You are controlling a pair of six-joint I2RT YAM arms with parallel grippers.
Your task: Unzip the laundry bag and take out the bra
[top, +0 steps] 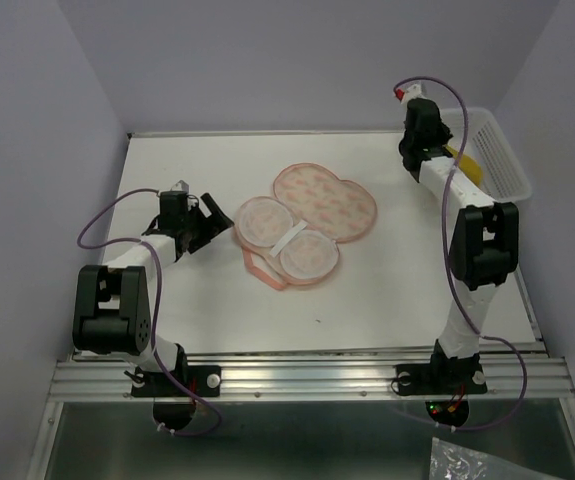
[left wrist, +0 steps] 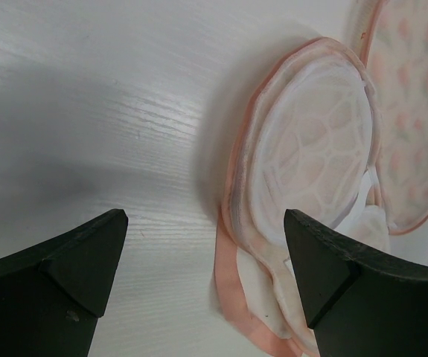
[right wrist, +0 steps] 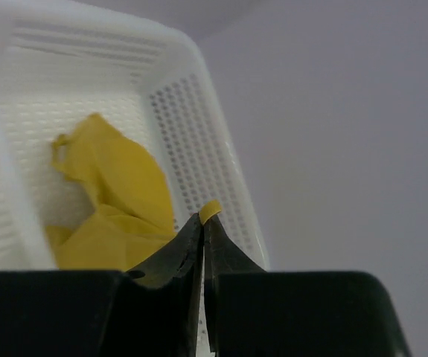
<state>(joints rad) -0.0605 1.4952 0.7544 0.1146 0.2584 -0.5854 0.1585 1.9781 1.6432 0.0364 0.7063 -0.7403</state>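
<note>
The pink laundry bag (top: 307,222) lies unzipped and spread open in the middle of the table, its printed half at the back and its pale mesh lobes (left wrist: 310,160) in front. My left gripper (top: 204,215) is open and empty just left of the bag, low over the table. The mustard-yellow bra (right wrist: 117,201) hangs into the white basket (top: 497,150) at the back right. My right gripper (right wrist: 203,223) is shut on a strap of the bra, above the basket. In the top view only a yellow sliver (top: 464,160) shows beside the arm.
The white lattice basket (right wrist: 199,126) stands at the table's back right edge. Purple-grey walls enclose the table on three sides. A loose pink zip trim loop (left wrist: 232,294) lies at the bag's near left edge, between my left fingers.
</note>
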